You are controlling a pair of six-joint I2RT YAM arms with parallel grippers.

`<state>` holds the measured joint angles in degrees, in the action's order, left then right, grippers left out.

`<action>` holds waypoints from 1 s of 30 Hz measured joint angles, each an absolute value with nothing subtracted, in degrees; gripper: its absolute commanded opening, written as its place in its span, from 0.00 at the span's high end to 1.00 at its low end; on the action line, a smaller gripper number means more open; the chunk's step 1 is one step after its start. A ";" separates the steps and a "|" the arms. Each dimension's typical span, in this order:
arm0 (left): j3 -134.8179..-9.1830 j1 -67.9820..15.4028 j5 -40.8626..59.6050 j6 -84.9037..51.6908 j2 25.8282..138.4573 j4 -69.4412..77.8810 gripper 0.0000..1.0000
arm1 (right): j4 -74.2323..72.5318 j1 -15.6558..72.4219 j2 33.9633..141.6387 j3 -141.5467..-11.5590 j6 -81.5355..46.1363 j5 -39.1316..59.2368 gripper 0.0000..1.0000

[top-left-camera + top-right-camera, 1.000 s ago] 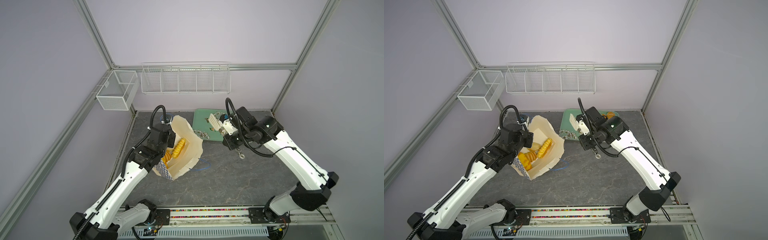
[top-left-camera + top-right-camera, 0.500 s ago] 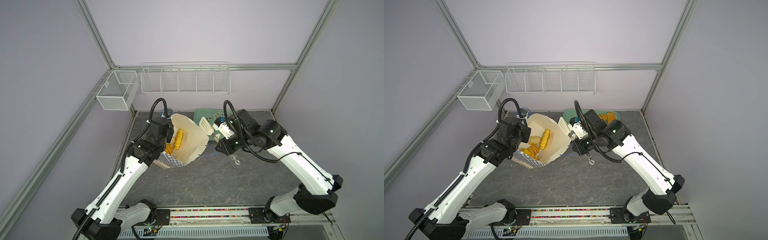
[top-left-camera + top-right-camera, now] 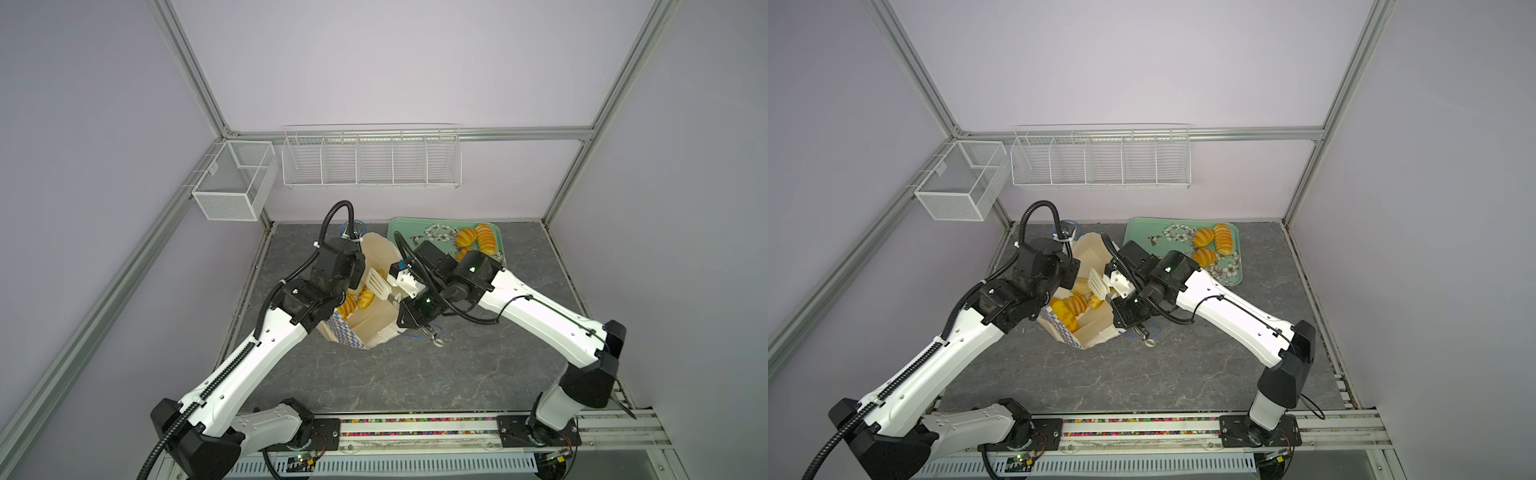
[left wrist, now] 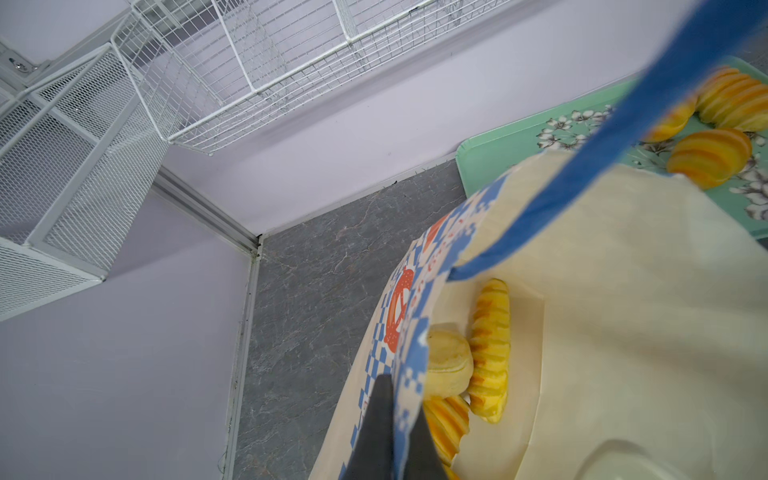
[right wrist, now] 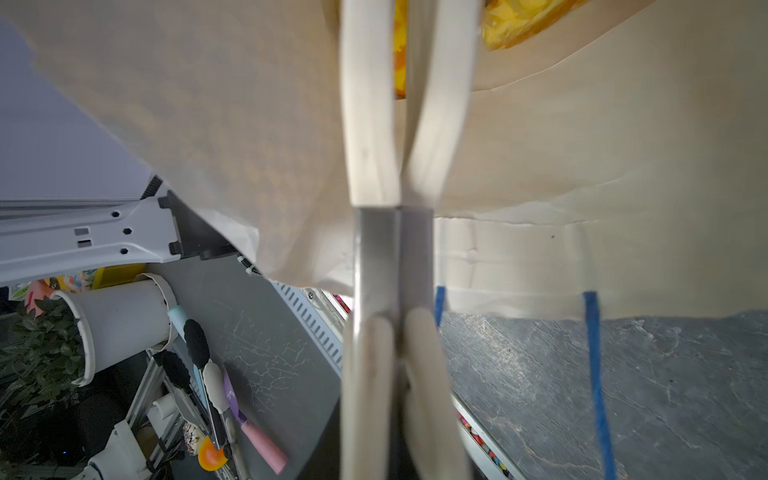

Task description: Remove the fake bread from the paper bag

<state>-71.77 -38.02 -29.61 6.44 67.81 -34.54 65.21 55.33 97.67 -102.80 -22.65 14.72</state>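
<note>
The paper bag lies tilted on the table, its open mouth facing up. My left gripper is shut on the bag's checkered rim. Several golden fake breads lie inside. My right gripper is shut on metal tongs, whose cream slotted heads reach into the bag's mouth just above the bread. The heads stand close together with nothing clearly between them. Three more breads lie on the green flowered tray.
The tray sits at the back right, touching the bag. Two white wire baskets hang on the back and left walls. A blue cord handle trails on the grey table. The arms' rail runs along the front edge.
My right arm has swung left from the tray and brought the tongs' heads into the bag's mouth. My left gripper has shifted the bag slightly while still holding its rim.
</note>
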 measured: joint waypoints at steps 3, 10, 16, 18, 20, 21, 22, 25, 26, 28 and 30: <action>-70.85 -39.31 -29.93 6.04 67.53 -33.43 1.00 | 65.12 55.27 100.25 -102.80 -24.14 15.66 0.76; -68.97 -45.39 -34.57 6.02 67.42 -31.97 1.00 | 63.18 54.61 104.77 -100.55 -28.29 17.45 0.72; -68.10 -49.43 -40.27 5.32 67.79 -31.18 1.00 | 61.56 52.58 106.78 -99.24 -30.48 17.63 0.66; -67.92 -50.00 -41.36 4.99 67.81 -30.85 1.00 | 60.62 51.48 107.07 -98.83 -30.92 17.61 0.66; -67.90 -50.52 -42.57 4.91 67.90 -30.65 1.00 | 59.81 50.46 107.13 -98.30 -31.44 17.63 0.66; -67.90 -51.09 -43.62 4.89 68.07 -30.61 1.00 | 59.24 49.89 107.20 -97.95 -31.73 17.67 0.66; -67.90 -51.70 -44.53 4.89 68.31 -30.52 1.00 | 58.81 49.43 107.31 -97.67 -32.01 17.76 0.66; -67.90 -54.00 -47.18 4.84 69.95 -30.33 1.00 | 57.67 48.25 108.73 -97.17 -32.84 18.61 0.66; -67.90 -54.59 -47.79 4.73 70.67 -30.20 1.00 | 57.43 48.01 109.51 -97.14 -33.08 19.07 0.65; -67.90 -55.24 -48.27 4.51 71.90 -29.65 1.00 | 56.82 47.70 111.04 -97.08 -33.63 19.68 0.64; -67.90 -55.64 -48.36 3.97 72.66 -29.08 1.00 | 55.66 47.66 112.53 -96.75 -34.50 20.43 0.63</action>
<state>-67.90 -55.64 -48.36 3.97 72.66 -29.08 55.66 47.66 112.53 -96.75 -34.50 20.43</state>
